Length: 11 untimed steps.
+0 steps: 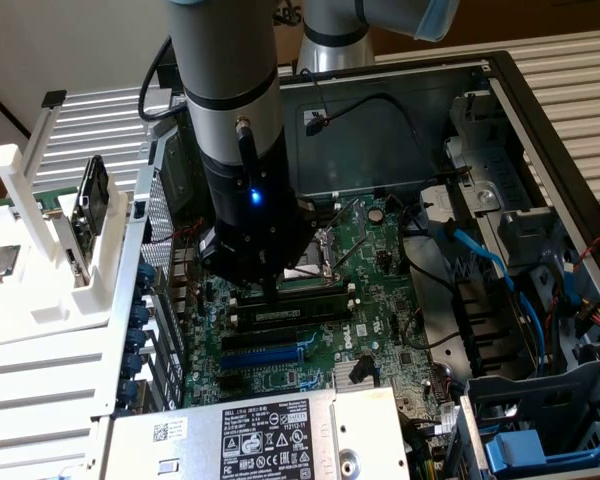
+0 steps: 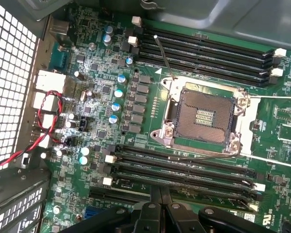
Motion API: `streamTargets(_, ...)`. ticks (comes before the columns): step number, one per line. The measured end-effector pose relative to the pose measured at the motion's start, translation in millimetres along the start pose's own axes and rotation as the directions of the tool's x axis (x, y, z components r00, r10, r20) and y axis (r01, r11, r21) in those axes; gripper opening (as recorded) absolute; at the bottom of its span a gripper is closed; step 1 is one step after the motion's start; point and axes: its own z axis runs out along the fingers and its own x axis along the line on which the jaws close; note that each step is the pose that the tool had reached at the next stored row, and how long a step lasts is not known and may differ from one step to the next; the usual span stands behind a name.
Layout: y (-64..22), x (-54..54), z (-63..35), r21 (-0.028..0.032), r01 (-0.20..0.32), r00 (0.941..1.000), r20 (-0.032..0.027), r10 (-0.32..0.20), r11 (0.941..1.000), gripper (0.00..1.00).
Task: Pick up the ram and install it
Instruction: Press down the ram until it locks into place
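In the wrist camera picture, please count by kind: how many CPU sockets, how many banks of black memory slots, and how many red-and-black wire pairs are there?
CPU socket: 1
Banks of black memory slots: 2
Red-and-black wire pair: 1
Total: 4

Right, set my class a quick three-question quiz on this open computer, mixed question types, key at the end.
1. True or false: the processor socket holds a chip.
2. The gripper above the motherboard is: A wide open; B shut; C gripping a blue cable.
3. Fill in: the twisted wires near the ports are red and ____.
Key: 1 false; 2 B; 3 black.
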Motion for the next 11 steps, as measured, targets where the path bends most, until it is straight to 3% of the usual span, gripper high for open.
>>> streamTargets(11, -0.2, 0.5, 6.3, 0.0001, -0.001, 1.0000, -0.0001, 0.001, 1.0000, 0.10)
